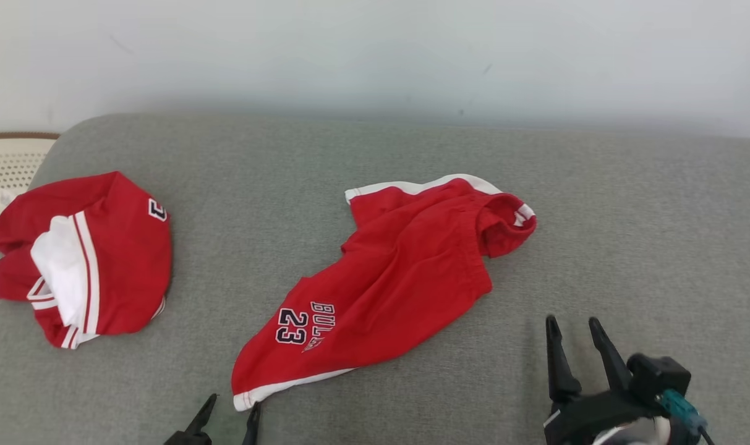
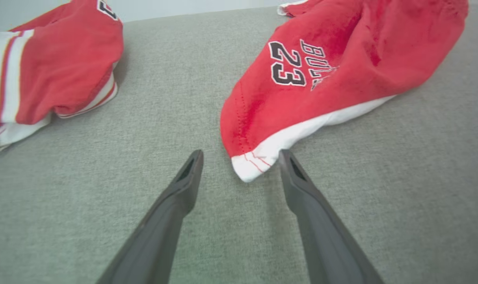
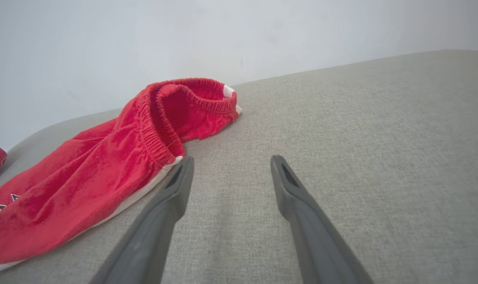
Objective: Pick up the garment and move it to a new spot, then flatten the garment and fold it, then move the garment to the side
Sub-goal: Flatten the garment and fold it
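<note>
Garment [image 1: 387, 278], i.e. red shorts w/ white trim and a "BULLS 23" print, lies rumpled near the middle of the grey cushion [image 1: 597, 198]. In our head view it runs diagonally, w/ the elastic waistband up-right and the printed leg down-left.

Our L gripper [image 1: 232, 405] shows at the bottom edge of the head view, jaws apart and gripping nothing. In the L wrist view the white hem corner of the garment [image 2: 341, 59] lies between the L gripper [image 2: 240, 154] fingertips, not pinched. We can't tell if the cloth touches a finger.

Our R gripper [image 1: 572, 321] is spread wide and empty over bare cushion, near the shorts on their right. In the R wrist view one fingertip of the R gripper [image 3: 231, 159] lines up w/ the white side stripe of the garment [image 3: 105, 169] just below the waistband; contact unclear.

A 2nd red garment [image 1: 102, 259] sits bunched at far left, well apart from the shorts.
</note>
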You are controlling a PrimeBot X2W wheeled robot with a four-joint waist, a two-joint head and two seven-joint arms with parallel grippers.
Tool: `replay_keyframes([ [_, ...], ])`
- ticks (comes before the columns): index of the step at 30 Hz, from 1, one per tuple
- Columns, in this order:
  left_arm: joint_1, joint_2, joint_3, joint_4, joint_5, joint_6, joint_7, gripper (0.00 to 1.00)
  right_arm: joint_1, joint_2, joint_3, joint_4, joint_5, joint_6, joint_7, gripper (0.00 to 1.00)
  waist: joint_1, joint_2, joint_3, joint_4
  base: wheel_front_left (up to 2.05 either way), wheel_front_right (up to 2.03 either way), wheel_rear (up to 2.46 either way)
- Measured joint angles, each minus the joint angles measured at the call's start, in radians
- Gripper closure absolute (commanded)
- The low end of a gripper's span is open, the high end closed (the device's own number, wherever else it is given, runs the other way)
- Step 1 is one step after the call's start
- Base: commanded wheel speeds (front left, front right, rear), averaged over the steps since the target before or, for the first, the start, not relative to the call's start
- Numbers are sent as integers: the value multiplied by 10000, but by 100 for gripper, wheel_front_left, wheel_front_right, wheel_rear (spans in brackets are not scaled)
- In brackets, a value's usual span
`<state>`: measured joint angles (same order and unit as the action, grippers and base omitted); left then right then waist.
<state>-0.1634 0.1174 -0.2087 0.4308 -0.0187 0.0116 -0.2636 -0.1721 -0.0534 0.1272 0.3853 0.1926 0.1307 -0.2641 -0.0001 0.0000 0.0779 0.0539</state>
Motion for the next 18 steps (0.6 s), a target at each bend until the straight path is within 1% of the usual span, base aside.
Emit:
replay_keyframes([
  [4,92,-176,113,-385,-127,163,0,0,-381,-140,307,-17,2,0,2,0,0,0,92,296,0,0,0],
  [9,196,-357,117,-713,-199,174,0,0,-1045,-510,686,192,17,0,0,0,0,0,249,801,0,0,0],
  [18,214,-566,88,-872,-334,169,0,0,-2225,-1043,1210,1517,307,0,0,0,1,0,639,1819,0,0,0],
])
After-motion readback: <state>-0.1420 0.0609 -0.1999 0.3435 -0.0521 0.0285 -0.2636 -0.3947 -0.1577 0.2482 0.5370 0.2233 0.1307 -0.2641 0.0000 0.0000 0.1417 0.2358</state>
